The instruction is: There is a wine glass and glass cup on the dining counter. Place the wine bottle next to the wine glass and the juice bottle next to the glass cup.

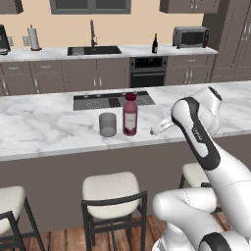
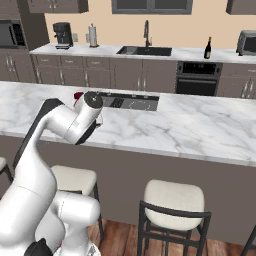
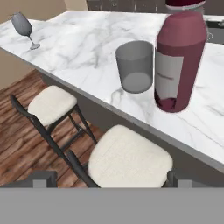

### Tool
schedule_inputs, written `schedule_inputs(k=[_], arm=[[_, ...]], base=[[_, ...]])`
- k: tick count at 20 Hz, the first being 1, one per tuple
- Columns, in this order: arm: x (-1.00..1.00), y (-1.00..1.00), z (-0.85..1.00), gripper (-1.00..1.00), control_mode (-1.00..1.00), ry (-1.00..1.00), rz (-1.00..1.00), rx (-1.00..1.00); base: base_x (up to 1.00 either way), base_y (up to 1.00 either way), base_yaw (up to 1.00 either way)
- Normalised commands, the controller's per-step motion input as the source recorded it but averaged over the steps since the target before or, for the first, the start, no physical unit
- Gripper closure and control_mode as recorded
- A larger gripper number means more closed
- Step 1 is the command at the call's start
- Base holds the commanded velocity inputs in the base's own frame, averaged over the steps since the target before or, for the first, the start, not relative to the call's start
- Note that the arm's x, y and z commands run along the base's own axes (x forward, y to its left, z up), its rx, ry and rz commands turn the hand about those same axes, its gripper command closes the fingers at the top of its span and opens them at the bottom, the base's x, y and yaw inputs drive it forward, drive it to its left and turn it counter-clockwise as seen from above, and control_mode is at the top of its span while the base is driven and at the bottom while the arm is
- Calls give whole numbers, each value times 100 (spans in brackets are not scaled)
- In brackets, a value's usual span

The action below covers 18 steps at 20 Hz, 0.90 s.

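Observation:
The stout red-purple juice bottle [image 1: 130,115] [image 3: 179,61] stands upright on the marble dining counter [image 1: 49,127] [image 3: 87,48], close beside the stemless glass cup [image 1: 108,124] [image 3: 135,66]. The stemmed wine glass [image 3: 24,27] stands far along the same counter, near its end. The dark wine bottle [image 1: 155,44] [image 2: 208,48] stands on the back worktop beside the oven. My gripper [image 1: 155,131] [image 3: 109,179] hovers off the counter's front edge, to the right of the juice bottle. It is open, with nothing between its fingers, and is apart from the bottle.
A black cooktop [image 1: 112,100] is set into the dining counter behind the bottle. Cushioned stools [image 1: 110,188] [image 3: 127,157] stand below the counter's front edge. The back worktop carries a sink [image 1: 94,50], a toaster oven [image 1: 190,37] and a coffee machine [image 2: 62,34].

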Motion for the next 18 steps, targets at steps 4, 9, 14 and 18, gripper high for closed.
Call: schedule_inputs(k=[4,9,14,18], arm=[[-47,0,-29,-100,-100,14,-12,-15],[-24,-1,-25,-100,-100,16,-15,-3],[-15,0,-20,-100,-100,14,-13,0],[-4,0,-1,-100,-100,0,-2,0]], base=[[0,0,0],[0,0,0],[0,0,0],[0,0,0]])
